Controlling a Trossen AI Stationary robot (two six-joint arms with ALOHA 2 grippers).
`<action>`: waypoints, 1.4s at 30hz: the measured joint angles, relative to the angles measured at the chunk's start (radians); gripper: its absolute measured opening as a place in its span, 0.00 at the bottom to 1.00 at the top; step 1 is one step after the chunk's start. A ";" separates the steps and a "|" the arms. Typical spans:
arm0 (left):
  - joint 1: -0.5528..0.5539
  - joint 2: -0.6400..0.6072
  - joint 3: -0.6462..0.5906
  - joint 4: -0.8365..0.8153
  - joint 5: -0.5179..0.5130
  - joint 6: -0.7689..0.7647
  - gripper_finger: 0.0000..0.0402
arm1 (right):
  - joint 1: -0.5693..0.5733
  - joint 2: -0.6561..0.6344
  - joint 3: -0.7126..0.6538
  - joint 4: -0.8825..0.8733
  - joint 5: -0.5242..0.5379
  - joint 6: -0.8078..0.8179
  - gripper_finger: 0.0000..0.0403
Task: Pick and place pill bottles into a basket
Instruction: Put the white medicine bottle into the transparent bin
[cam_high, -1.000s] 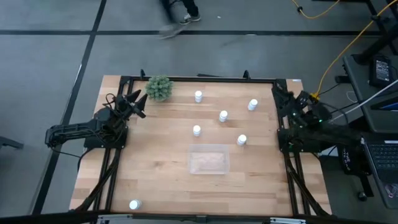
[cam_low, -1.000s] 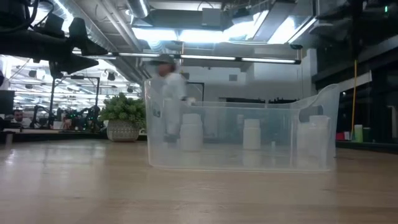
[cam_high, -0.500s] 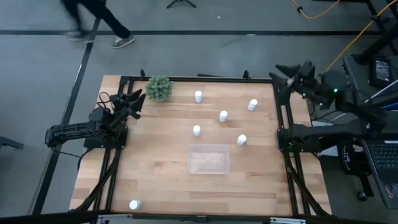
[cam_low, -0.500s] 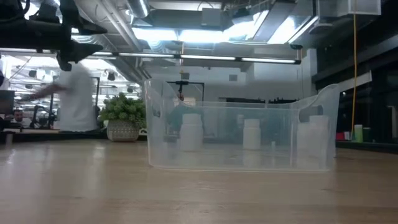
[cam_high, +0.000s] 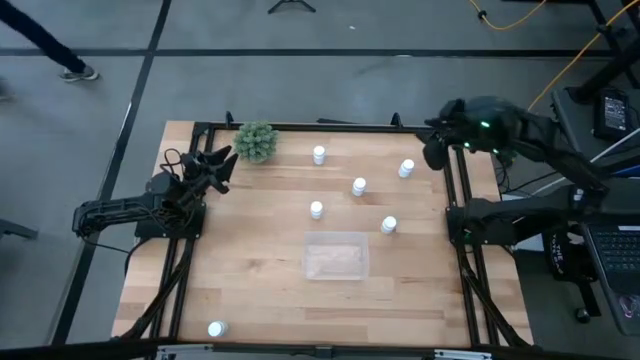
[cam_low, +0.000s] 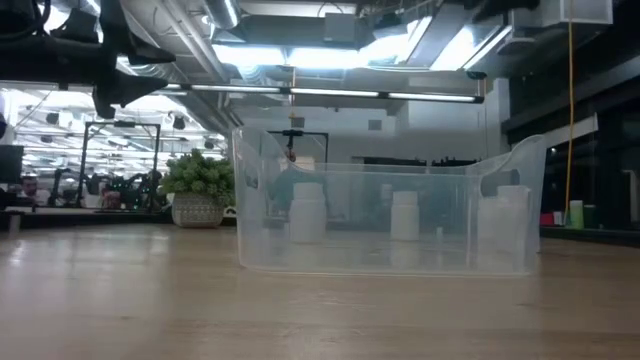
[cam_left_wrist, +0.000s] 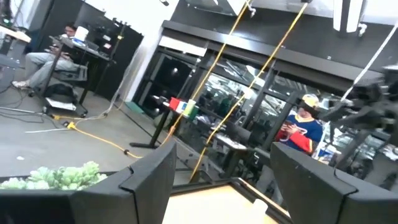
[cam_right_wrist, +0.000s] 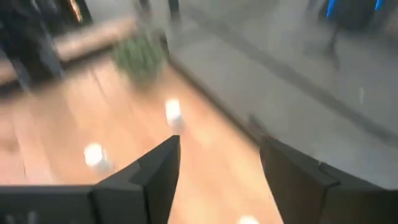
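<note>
Five white pill bottles stand upright on the wooden table: (cam_high: 319, 155), (cam_high: 359, 186), (cam_high: 406, 168), (cam_high: 316, 210), (cam_high: 389, 226). A sixth pill bottle (cam_high: 216, 328) stands at the near left corner. The basket (cam_high: 336, 256), a clear tray, rests flat on its bottom nearer the front. My right gripper (cam_high: 437, 150) hovers open, high over the far right corner and slanting down toward the bottles; its wrist view (cam_right_wrist: 219, 149) shows nothing between the fingers. My left gripper (cam_high: 222, 162) waits open at the left edge, near the plant.
A green potted plant (cam_high: 257, 141) stands at the far left corner. A dark metal frame (cam_high: 330, 126) borders the far and side edges. Bare wood lies around the basket and across the near half. In the low view the basket (cam_low: 385, 215) stands in front of the bottles.
My right arm has unfolded from its rest at the table's right edge, risen high and swung toward the far right corner, with its gripper now tipped down over the table. A person beyond the far edge has walked off to the left. Bottles and basket have not moved.
</note>
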 joint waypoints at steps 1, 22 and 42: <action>0.000 0.000 0.000 -0.001 0.014 0.000 0.63 | -0.021 0.029 0.024 -0.063 -0.025 0.004 0.61; 0.000 0.000 0.001 -0.138 0.123 -0.070 0.63 | -0.351 0.389 0.102 -0.342 -0.223 -0.209 0.99; 0.003 0.000 0.001 -0.167 0.091 -0.081 0.63 | -0.440 0.378 -0.444 0.022 -0.293 -0.179 0.99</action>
